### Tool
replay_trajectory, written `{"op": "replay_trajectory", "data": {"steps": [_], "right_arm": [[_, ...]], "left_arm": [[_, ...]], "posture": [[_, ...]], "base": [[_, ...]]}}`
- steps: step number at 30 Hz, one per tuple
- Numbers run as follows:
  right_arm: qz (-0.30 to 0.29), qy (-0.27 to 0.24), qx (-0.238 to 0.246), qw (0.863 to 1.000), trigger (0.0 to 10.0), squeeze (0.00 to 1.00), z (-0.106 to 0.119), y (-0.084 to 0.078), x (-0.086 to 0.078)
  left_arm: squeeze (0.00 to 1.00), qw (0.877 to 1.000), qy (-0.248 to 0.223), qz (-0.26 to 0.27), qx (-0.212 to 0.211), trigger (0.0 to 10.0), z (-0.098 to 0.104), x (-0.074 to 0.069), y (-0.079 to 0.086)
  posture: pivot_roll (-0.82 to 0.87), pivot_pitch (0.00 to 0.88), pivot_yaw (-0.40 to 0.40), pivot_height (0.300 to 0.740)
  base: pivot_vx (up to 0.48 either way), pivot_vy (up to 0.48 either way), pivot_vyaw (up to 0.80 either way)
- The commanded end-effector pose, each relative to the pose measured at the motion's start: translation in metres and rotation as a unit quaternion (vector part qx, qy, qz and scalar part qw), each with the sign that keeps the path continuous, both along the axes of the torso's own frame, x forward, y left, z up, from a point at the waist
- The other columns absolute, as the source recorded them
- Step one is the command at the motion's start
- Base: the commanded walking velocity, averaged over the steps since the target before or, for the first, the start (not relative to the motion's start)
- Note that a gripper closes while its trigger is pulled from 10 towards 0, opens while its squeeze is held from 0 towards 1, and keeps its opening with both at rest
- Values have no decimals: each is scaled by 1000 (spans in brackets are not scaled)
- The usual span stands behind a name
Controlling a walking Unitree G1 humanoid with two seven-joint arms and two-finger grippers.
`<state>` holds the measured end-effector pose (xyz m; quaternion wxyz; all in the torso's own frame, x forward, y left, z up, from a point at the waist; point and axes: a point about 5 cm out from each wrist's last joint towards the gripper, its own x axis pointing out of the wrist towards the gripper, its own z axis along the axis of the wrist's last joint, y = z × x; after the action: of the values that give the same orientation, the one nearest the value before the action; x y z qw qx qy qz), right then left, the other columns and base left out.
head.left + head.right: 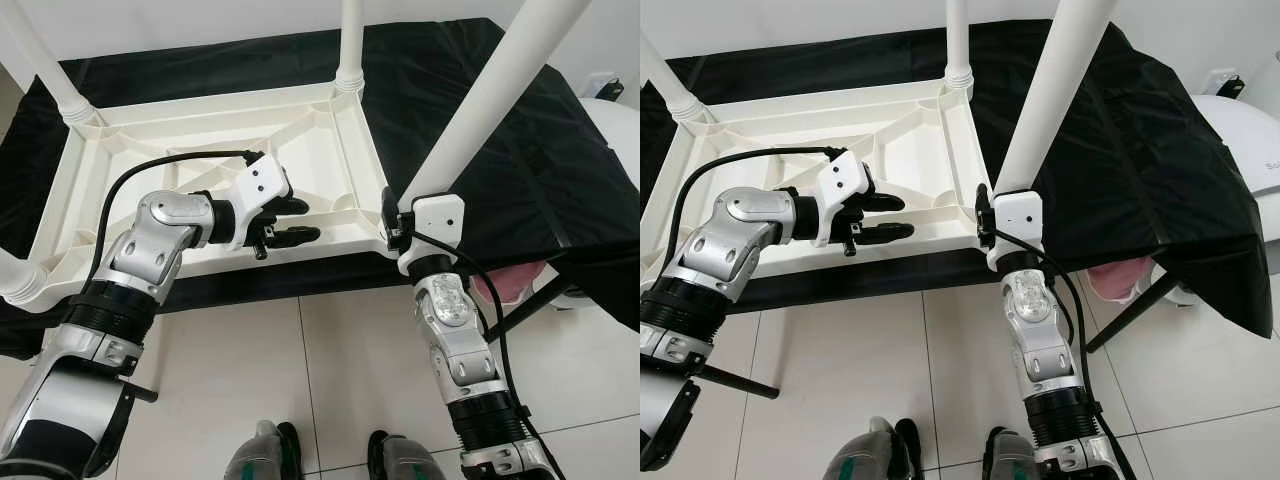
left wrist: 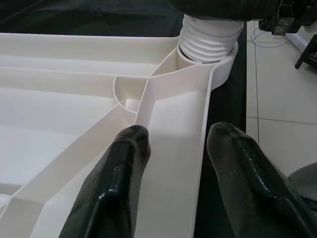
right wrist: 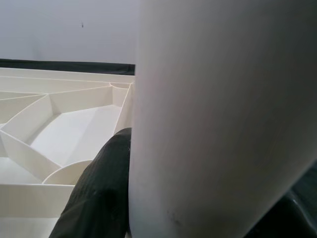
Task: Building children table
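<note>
Pale floor tiles [image 1: 330, 360] run up to a black cloth [image 1: 470, 110] where the white tabletop [image 1: 330, 150] lies upside down, ribs showing. Nearest, the right gripper [image 3: 208, 208] is clamped around the base of a white leg [image 1: 490, 100] at the tabletop's near corner, one black finger [image 3: 99, 193] pressed against it. Beside it, the left gripper [image 1: 290, 222] straddles the near rim, fingers [image 2: 119, 173] parted, holding nothing. Beyond both, another leg [image 1: 351, 40] stands at the far corner.
</note>
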<state>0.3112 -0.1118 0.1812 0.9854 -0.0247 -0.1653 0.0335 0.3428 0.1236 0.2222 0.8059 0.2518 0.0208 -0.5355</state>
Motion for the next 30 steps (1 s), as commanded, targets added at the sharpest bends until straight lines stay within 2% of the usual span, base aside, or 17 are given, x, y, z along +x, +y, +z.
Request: {"op": "replay_trajectory", "data": {"steps": [1,10,11,12,14,15,25,30], "right_arm": [[-10,67,2,998,10000,0,-27,-5,0],[-4,68,24,997,10000,0,-24,-6,4],[5,65,33,997,7647,0,-21,-5,4],[10,62,38,997,9412,0,-19,-5,5],[14,59,41,997,9412,0,-17,-5,5],[15,51,42,998,10000,0,-14,-5,6],[14,16,46,999,10000,0,6,-10,11],[13,-12,52,999,10000,0,25,-15,14]], "left_arm": [[0,1000,2,-2,5,10000,0,-1,4],[0,1000,2,-2,1,10000,2,-2,5],[0,1000,2,-2,2,10000,2,-2,4],[0,1000,2,-2,2,10000,2,-2,4],[0,1000,3,-2,3,10000,1,-2,4],[0,1000,3,-2,3,10000,2,-2,4],[0,1000,1,-2,4,10000,2,-1,5],[0,1000,0,0,-3,10000,5,0,4]], "posture": [[-125,176,77,740],[-122,181,79,740],[-122,182,82,740],[-122,182,82,740],[-122,182,82,740],[-121,183,84,740],[-121,186,87,740],[-125,183,82,740]], "base": [[0,0,0],[0,0,0],[0,0,0],[0,0,0],[0,0,0],[0,0,0],[0,0,0],[0,0,0]]}}
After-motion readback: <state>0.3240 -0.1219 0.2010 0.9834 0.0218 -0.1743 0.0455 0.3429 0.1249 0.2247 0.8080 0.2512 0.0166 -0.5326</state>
